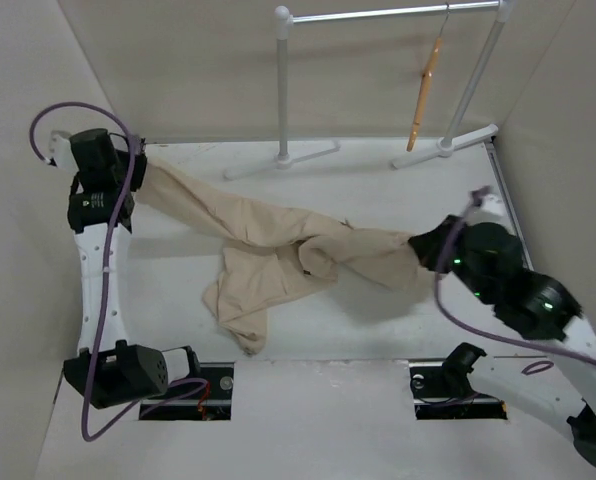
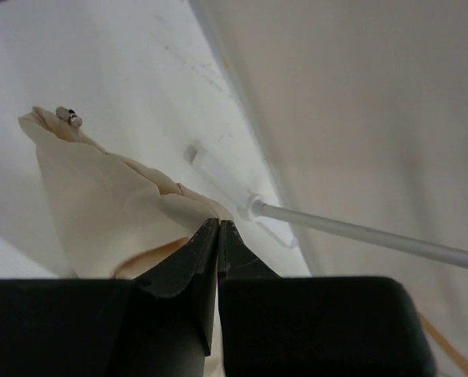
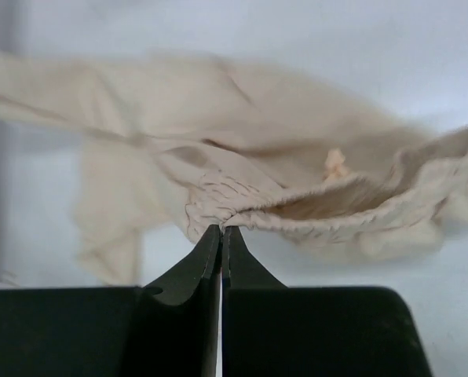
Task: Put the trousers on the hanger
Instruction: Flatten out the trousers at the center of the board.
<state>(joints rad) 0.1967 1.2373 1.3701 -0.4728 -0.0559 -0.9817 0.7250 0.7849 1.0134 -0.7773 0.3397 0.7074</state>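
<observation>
The left tool [image 2: 218, 228] and right tool [image 3: 221, 229] each pinch the beige cotton trousers [image 1: 278, 240], stretched over the white surface [image 1: 378, 320]; lift evenly, cloth taut, toward the slim orange wooden hanger [image 1: 425, 95] behind.

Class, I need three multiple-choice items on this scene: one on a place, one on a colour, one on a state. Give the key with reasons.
1. Where is the hanger?
A. lying flat
B. hung on the rack
C. out of sight

2. The trousers are:
A. beige
B. blue
C. black

3. The left gripper is:
A. wide open
B. shut on nothing
C. shut on the trousers

Key:
1 B, its hook sits over the rack's rail.
2 A, the cloth is tan in every view.
3 C, the left wrist view shows its fingers closed with cloth pinched at the tips.
</observation>
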